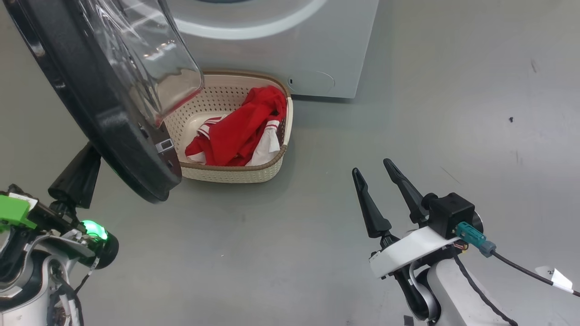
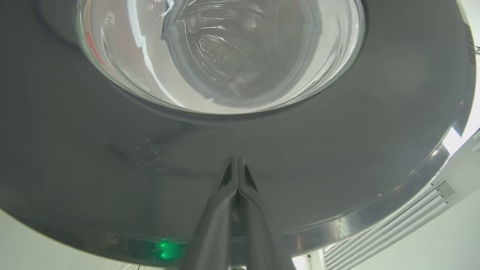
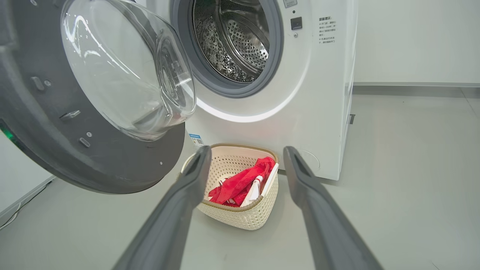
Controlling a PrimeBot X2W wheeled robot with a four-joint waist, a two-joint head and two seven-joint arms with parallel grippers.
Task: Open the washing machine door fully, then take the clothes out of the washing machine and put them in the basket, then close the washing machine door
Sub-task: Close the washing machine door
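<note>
The left fingers [image 2: 237, 176] are pressed fully together and hold nothing. Their tips appear to touch the glossy black rim of the washing machine door [image 2: 131, 142], with its glass bowl just beyond them. The right fingers [image 1: 361, 183] are spread wide and empty, with the basket [image 1: 235, 174] and red clothes [image 1: 240, 131] ahead of them. The door is judged rigid, hinged and slippery, so it is best pushed on the rim rather than gripped, and the glass avoided.
</note>
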